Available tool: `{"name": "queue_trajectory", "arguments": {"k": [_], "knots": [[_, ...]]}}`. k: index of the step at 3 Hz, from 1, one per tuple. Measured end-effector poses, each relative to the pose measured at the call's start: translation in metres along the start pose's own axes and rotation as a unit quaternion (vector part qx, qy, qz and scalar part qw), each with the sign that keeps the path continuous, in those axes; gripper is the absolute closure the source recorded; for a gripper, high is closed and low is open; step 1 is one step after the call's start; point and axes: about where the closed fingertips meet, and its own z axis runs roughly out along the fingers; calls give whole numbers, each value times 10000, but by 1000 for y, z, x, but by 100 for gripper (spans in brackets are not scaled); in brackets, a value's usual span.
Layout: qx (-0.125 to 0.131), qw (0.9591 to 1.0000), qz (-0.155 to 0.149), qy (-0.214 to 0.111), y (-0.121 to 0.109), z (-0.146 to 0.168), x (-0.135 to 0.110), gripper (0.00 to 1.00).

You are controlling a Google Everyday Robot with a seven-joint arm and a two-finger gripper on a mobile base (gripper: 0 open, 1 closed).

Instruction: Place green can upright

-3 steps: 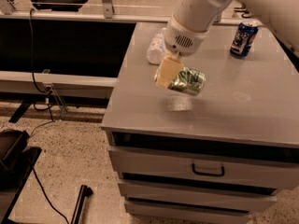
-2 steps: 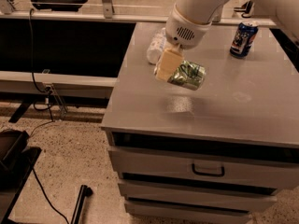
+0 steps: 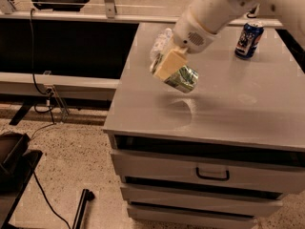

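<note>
A speckled floor fills the lower left, with a dark, low wall of panels running behind it. A grey cabinet stands on the right. Its flat top reaches back to the far edge of the scene, and its front shows stacked drawers, the upper one carrying a small dark handle.

A thick white robot arm comes in from the upper right and slopes down to the left over the cabinet top. It ends in the gripper, which hangs over the left middle part of the top. The gripper is closed around the green can. One tan finger lies flat against the can's near left side, while the other finger is hidden behind the can.

The green can is held clear of the surface and tilted well off upright, closer to lying on its side. One end points down and to the right. A soft shadow lies on the grey top just below it.

A black object sits at the lower left edge of the floor, only partly in view. A black cable hangs down the dark panels and trails across the floor.

A blue can stands upright near the far right of the top, well apart from the gripper. A white plastic bottle lies just behind the gripper near the top's left edge, partly hidden by it. A short black rod lies on the floor near the cabinet's lower left corner.
</note>
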Motion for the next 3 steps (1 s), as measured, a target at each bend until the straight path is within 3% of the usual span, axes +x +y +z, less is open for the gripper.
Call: {"name": "queue_trajectory", "arguments": {"k": [1,2,3], "knots": [[-194,9791,-75,-2023,-22,9,10,100],[-490,9366,152,-3467,-19,-17,26,100],[-777,8732,398,-4796,-15,-48,37,100]]}}
